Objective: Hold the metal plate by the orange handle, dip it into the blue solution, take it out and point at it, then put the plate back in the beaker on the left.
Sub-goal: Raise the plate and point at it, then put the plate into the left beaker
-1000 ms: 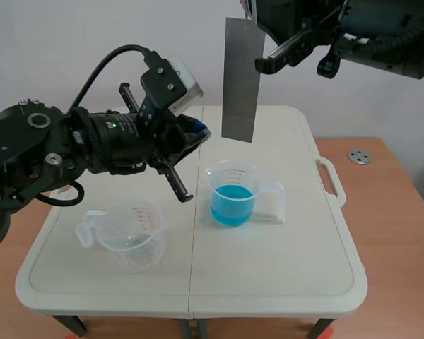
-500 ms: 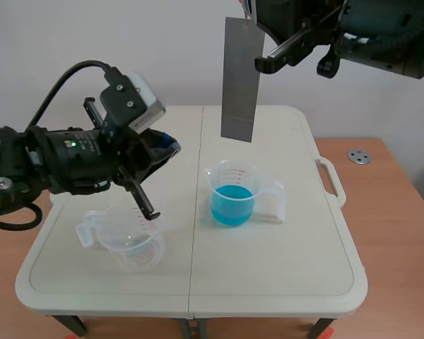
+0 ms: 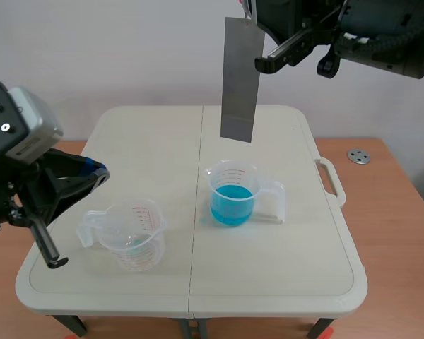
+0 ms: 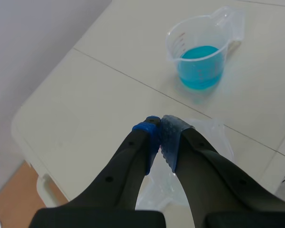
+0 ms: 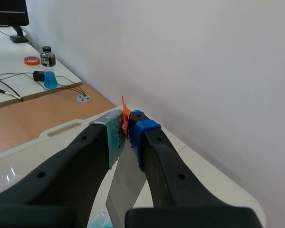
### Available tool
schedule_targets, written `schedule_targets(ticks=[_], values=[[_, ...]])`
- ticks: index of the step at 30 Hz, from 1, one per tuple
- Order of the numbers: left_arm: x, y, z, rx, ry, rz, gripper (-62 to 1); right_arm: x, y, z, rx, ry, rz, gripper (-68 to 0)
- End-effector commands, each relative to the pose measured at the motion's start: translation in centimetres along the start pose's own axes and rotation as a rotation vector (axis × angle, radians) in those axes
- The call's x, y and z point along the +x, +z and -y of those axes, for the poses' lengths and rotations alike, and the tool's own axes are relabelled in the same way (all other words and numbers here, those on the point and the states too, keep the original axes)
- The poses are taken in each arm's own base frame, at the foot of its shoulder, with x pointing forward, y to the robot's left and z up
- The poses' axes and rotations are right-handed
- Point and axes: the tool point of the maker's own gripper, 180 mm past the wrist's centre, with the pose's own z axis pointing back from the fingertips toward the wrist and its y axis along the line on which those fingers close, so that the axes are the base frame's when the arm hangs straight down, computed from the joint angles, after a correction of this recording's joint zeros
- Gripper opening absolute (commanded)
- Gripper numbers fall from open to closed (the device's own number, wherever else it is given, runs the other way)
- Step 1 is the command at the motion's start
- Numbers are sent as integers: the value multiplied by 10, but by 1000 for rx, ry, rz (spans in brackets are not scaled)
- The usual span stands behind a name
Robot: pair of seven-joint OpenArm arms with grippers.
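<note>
A grey metal plate (image 3: 240,78) hangs upright, high over the far half of the table, above the beaker of blue solution (image 3: 233,194). My right gripper (image 3: 258,21) is shut on the plate's orange handle (image 5: 125,116), and the plate (image 5: 126,190) drops away under the fingers. An empty clear beaker (image 3: 127,233) stands at the front left. My left gripper (image 3: 92,171) is shut on nothing, well above the table's left edge beside the empty beaker. In the left wrist view its pads (image 4: 168,135) meet over the empty beaker (image 4: 206,137), with the blue beaker (image 4: 202,59) farther ahead.
The white folding table (image 3: 283,282) has a carry handle (image 3: 330,180) on its right edge. A small silver disc (image 3: 358,156) lies on the wooden surface to the right. Beyond it a side desk holds a bottle (image 5: 48,69), an orange tape ring (image 5: 32,60) and cables.
My left arm has pulled back from near the plate, leftward, to the table's left edge. The right arm and the plate have stayed where they were.
</note>
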Motion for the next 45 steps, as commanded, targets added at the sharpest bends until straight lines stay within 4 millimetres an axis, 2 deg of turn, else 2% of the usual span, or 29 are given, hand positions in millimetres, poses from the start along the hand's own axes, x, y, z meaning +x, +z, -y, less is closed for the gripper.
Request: schedule_targets(ticks=[1,16,31,38,45], values=[[3,8,0,9,10,16,-597,19,-1,-1,16,10,65,-662],[-50,91,17,57,98,-156,-597,40,-19,-25,116,38,117,-662],[-108,167,60,8,152,-455,-597,50,-37,-77,268,19,149,-662],[-133,190,75,14,154,-559,-597,58,-44,-94,319,27,165,-662],[-145,200,78,23,173,-584,-597,65,-50,-105,333,15,183,-662]])
